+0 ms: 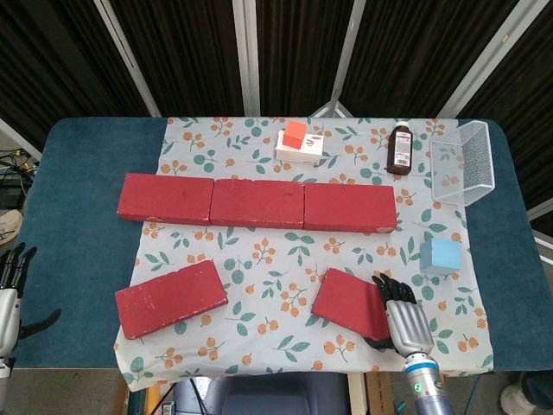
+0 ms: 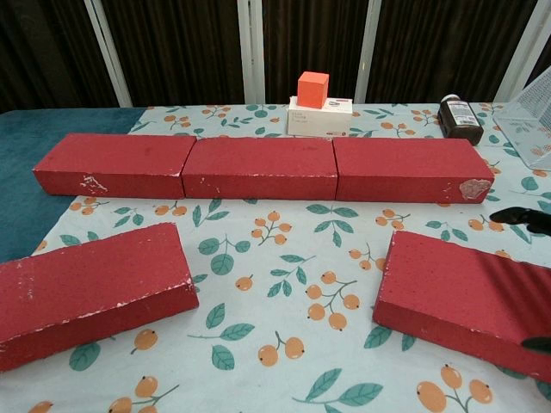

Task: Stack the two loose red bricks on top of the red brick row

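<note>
Three red bricks form a row (image 1: pixel 257 203) (image 2: pixel 258 168) across the middle of the floral cloth. One loose red brick (image 1: pixel 171 297) (image 2: pixel 90 292) lies at the front left, the other (image 1: pixel 346 301) (image 2: pixel 456 288) at the front right. My right hand (image 1: pixel 399 316) is over the right end of that right brick, fingers spread and pointing away from me. In the chest view its dark fingertips (image 2: pixel 521 219) show past the brick's far edge, and the thumb tip sits near its front edge. My left hand (image 1: pixel 10 290) is open beyond the table's front-left edge, holding nothing.
An orange cube (image 1: pixel 295 132) sits on a white box (image 1: pixel 302 151) at the back. A brown bottle (image 1: pixel 402 149) and a clear mesh bin (image 1: pixel 467 162) stand at the back right. A blue cube (image 1: pixel 442 256) lies just right of my right hand.
</note>
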